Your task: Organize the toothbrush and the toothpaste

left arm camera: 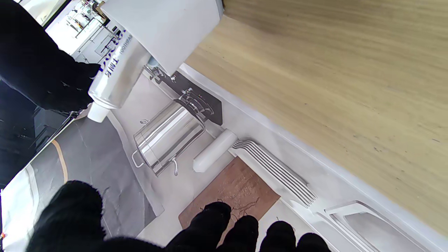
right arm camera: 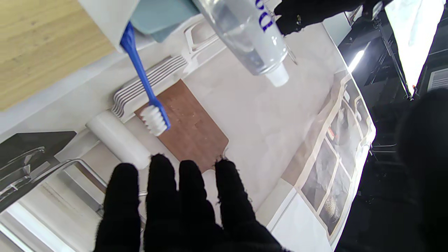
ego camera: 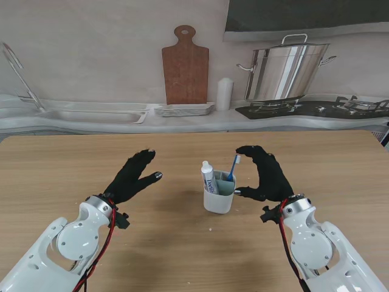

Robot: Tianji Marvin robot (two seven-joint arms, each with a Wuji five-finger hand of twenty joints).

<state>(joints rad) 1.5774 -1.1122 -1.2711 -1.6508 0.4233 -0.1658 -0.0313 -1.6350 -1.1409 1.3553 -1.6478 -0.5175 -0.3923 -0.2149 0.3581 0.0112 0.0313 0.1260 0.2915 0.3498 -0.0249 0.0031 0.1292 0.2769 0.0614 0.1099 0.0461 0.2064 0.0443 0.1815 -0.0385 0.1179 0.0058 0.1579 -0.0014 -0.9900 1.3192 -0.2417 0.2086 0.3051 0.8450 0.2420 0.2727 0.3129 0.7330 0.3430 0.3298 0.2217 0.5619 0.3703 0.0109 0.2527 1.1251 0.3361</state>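
The left hand [ego camera: 135, 176] is spread open and holds nothing, well apart from the cup [ego camera: 218, 193]; the toothpaste [ego camera: 208, 177] and toothbrush [ego camera: 233, 167] stand upright inside it, and the right hand [ego camera: 262, 174], open and unladen, is just beside it, nearer

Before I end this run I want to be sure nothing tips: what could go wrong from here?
The right hand is open close beside the cup; a careless pull-back could knock it over. The toothpaste and toothbrush stick up above the rim, so a bump could spill them. The left hand is open and well clear.
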